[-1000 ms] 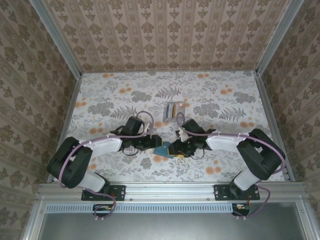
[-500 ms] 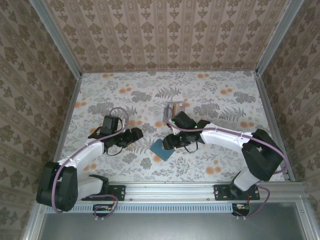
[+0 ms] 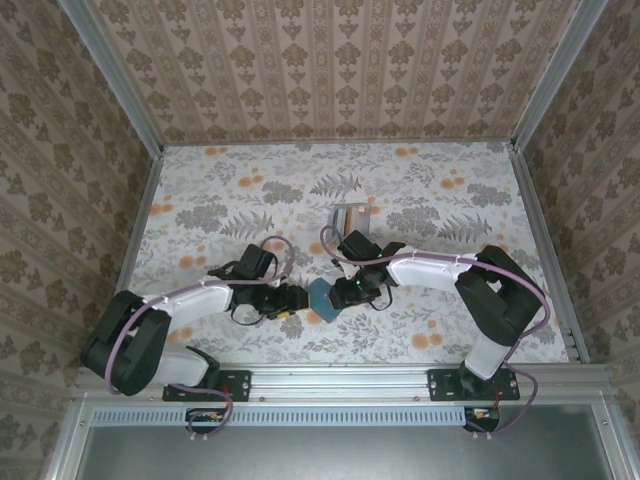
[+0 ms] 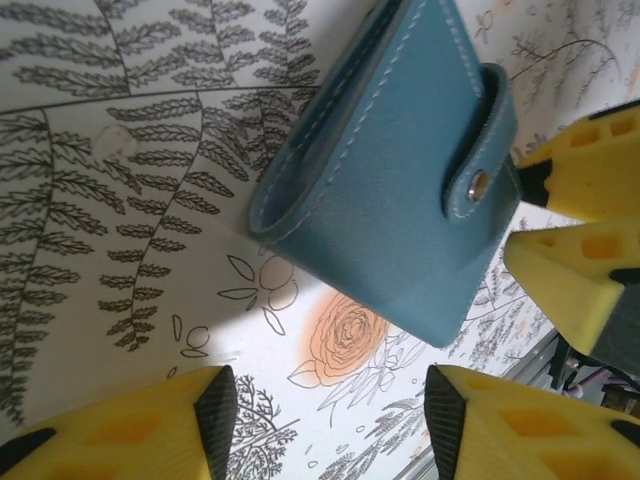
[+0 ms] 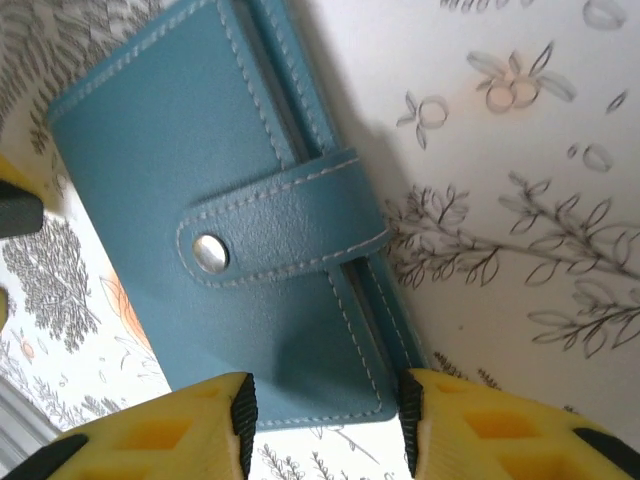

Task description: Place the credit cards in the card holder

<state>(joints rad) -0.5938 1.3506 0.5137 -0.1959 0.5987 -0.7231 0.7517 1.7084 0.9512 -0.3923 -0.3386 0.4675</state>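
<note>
The flowered worktop (image 3: 440,190) spreads out between patterned walls. Both arms reach low across it and meet near the front middle, the left arm (image 3: 190,295) coming from the left and the right arm (image 3: 440,268) from the right. Between them a teal wallet (image 3: 320,296) lies snapped closed on the worktop. The left jaws stand parted just short of it, with nothing between their yellow fingers (image 4: 150,440). The right jaws are parted too, at the wallet's opposite edge, and its corner reaches between their fingertips (image 5: 180,435) ungripped. The card holder (image 3: 350,218) stands just behind the right arm's wrist; what its slots hold is too small to tell.
</note>
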